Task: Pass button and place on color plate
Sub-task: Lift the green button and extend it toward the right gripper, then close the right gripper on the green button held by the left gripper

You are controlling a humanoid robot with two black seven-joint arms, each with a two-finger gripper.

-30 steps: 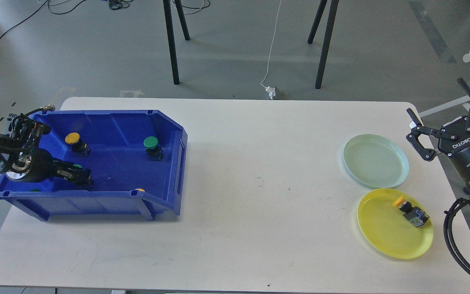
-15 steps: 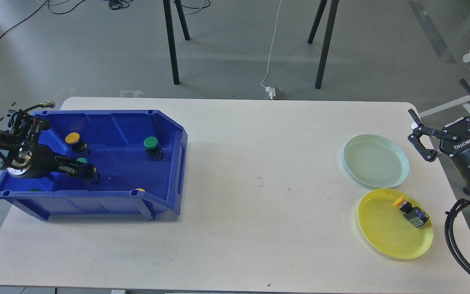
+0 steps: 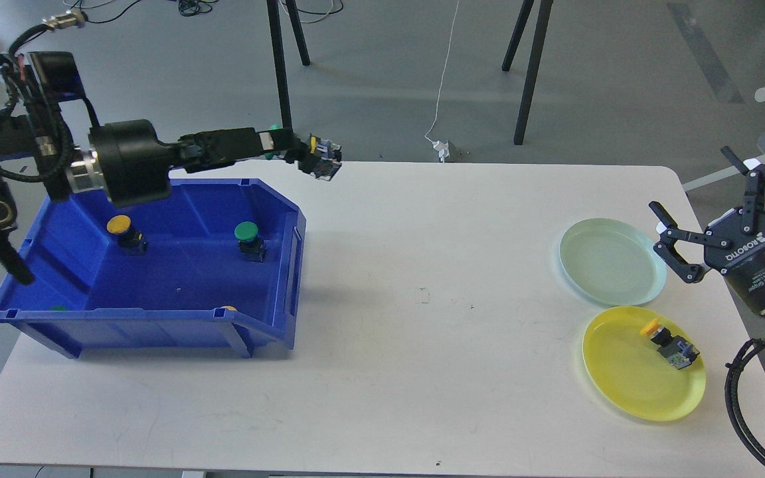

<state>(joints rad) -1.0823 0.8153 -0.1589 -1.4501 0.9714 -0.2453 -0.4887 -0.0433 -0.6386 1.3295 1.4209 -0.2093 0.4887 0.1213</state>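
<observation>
On the white table, the left gripper pinched a green button above the bin (handover pending); the right gripper waited agape, empty, beside the green plate.

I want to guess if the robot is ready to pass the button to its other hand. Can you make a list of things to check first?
1. Button held: the left gripper is shut on the green button, lifted clear of the blue bin. Ok.
2. Receiving hand open: the right gripper has its fingers spread, holding nothing. Ok.
3. Hands near enough to pass: they are far apart, at opposite ends of the table. Not ok.
4. Matching plate free: the green plate has nothing on it. Ok.
5. Grip firm enough: cannot tell.
6. Yellow plate undisturbed: its yellow button lies on it. Ok.
</observation>
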